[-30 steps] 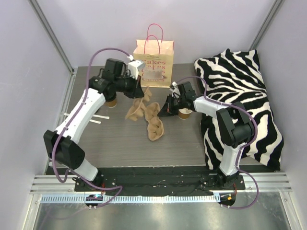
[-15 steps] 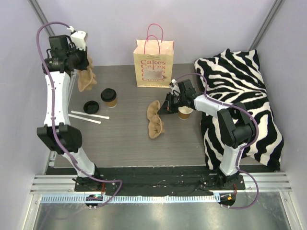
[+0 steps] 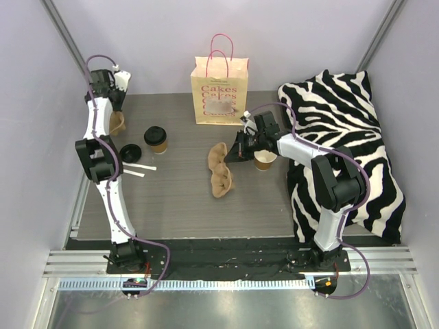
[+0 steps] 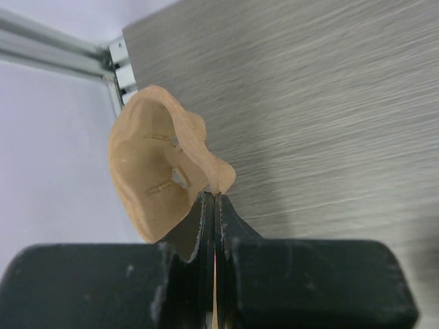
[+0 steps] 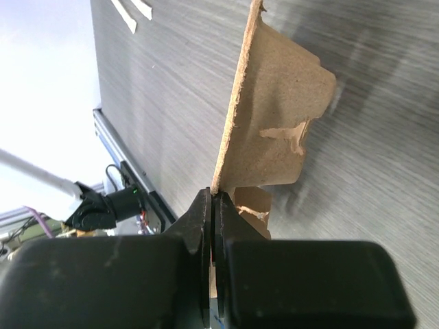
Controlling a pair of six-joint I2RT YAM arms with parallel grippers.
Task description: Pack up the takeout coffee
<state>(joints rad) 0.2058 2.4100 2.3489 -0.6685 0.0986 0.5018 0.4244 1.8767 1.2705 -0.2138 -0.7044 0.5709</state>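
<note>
A brown pulp cup carrier has come apart in two. My left gripper [image 3: 114,108] [image 4: 215,199] is shut on the smaller piece [image 3: 117,124] [image 4: 159,177] and holds it at the table's far left corner. My right gripper [image 3: 237,152] [image 5: 213,195] is shut on the edge of the larger piece [image 3: 220,171] [image 5: 278,113], which it holds above the table at centre. A coffee cup with a black lid [image 3: 156,138] stands left of centre. An open cup [image 3: 264,161] sits just right of my right gripper. The paper Cakes bag [image 3: 219,96] stands upright at the back.
A loose black lid [image 3: 129,152] and two white sticks [image 3: 129,168] lie near the left arm. A zebra-striped pillow [image 3: 343,137] fills the right side. The table's metal frame corner [image 4: 113,58] is close to the left gripper.
The left arm swung from the table's middle to the far left corner, carrying off the smaller carrier piece, then dropped lower. The right gripper kept its hold and barely moved.
</note>
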